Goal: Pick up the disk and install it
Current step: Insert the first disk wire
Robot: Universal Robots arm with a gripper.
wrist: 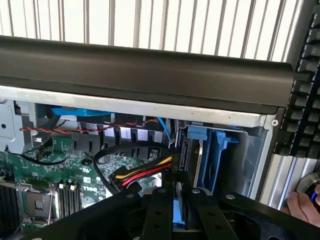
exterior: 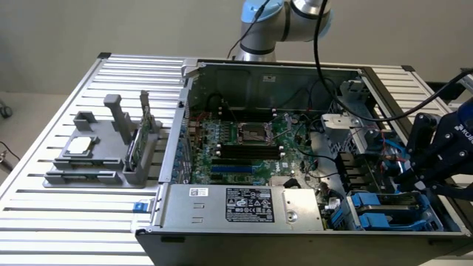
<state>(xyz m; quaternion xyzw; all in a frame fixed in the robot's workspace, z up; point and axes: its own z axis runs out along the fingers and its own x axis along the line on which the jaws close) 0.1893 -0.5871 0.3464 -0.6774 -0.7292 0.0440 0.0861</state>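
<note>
The install step looks to be in hand: the gripper (exterior: 409, 183), fingers open and seemingly clear of the blue-framed disk (wrist: 179, 215), hangs over the drive bay (exterior: 436, 217) at the exterior view's right, where seating likely calls for square alignment.

On edge (blue-framed), the disk (wrist: 192, 157) sits in the bay (wrist: 247, 150).
</note>
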